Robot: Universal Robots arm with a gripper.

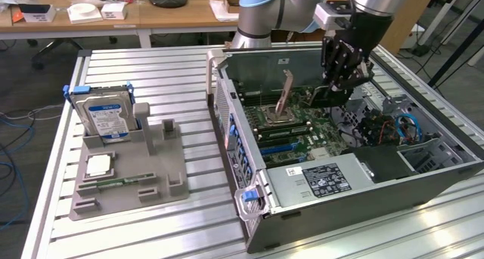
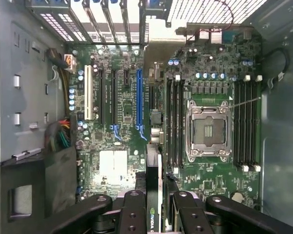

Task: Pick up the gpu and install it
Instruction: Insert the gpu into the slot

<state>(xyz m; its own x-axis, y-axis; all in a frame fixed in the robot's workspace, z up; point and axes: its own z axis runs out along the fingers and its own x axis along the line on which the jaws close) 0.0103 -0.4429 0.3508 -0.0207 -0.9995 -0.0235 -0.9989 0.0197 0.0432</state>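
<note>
My gripper (image 1: 342, 80) hangs inside the open computer case (image 1: 250, 157), above the motherboard (image 1: 295, 131). It is shut on the gpu (image 2: 155, 195), a thin card seen edge-on between the black fingers (image 2: 132, 214), with a green logo label near the grip. The card's silver bracket end (image 2: 158, 46) points toward the case's slotted rear wall. In the wrist view the card's edge runs close beside the long blue slot (image 2: 139, 97) and parallel to it. In the exterior view the gpu (image 1: 327, 96) shows as a dark piece under the fingers, above the board.
A grey fixture (image 1: 128, 174) at the exterior view's left holds a silver hard drive with blue label (image 1: 106, 114), a processor chip (image 1: 98, 165) and a green memory stick (image 1: 113, 183). Inside the case are the open processor socket (image 2: 206, 131), memory slots (image 2: 246, 124), cables (image 1: 404, 128) and a power supply (image 1: 325, 179).
</note>
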